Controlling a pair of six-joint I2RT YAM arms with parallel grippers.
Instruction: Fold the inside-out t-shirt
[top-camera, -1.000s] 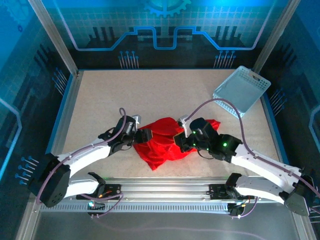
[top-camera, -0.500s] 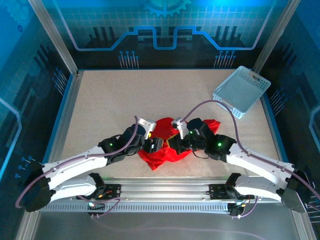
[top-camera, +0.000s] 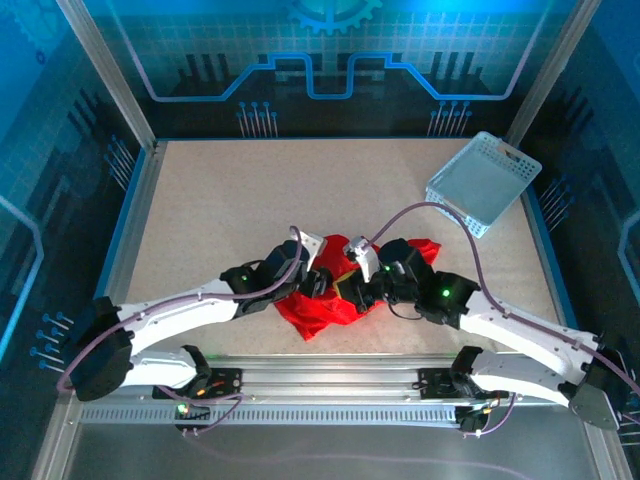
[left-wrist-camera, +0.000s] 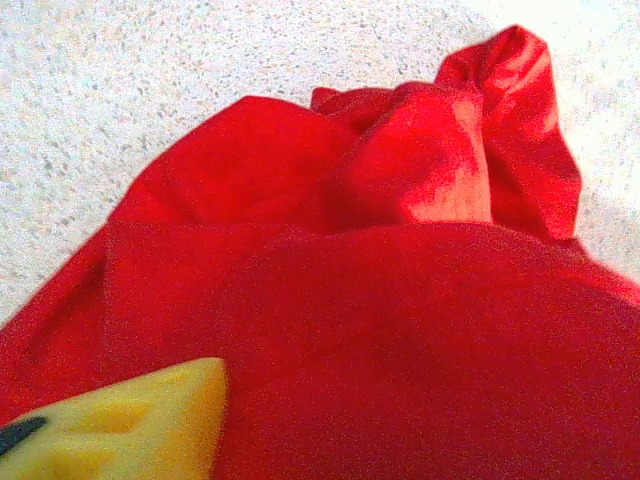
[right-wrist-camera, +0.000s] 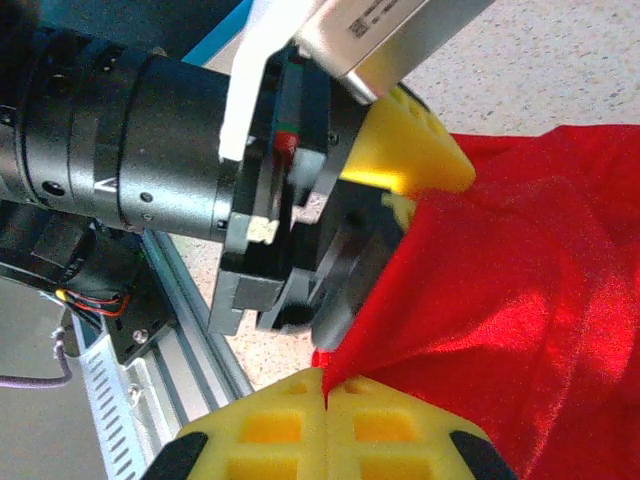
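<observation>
The inside-out t-shirt (top-camera: 318, 310) is a bright red crumpled heap near the table's front middle. My right gripper (top-camera: 352, 290) is shut on a pinched edge of it, and the right wrist view shows the red cloth (right-wrist-camera: 520, 290) running out from between the closed yellow pads (right-wrist-camera: 270, 430). My left gripper (top-camera: 322, 283) is raised against the cloth from the left, right beside the right gripper. One of its yellow fingers (left-wrist-camera: 130, 425) lies on the cloth (left-wrist-camera: 400, 300); the other is hidden under it. That finger (right-wrist-camera: 410, 150) also touches the cloth in the right wrist view.
A light blue mesh basket (top-camera: 483, 182) sits tilted at the far right corner of the speckled table (top-camera: 250, 200). The metal front rail (top-camera: 330, 375) runs close below the shirt. Both grippers are crowded together over the heap.
My left arm has swung right and raised its gripper against the shirt next to the right gripper. The heap has kept about the same size. The right gripper kept its hold and barely moved.
</observation>
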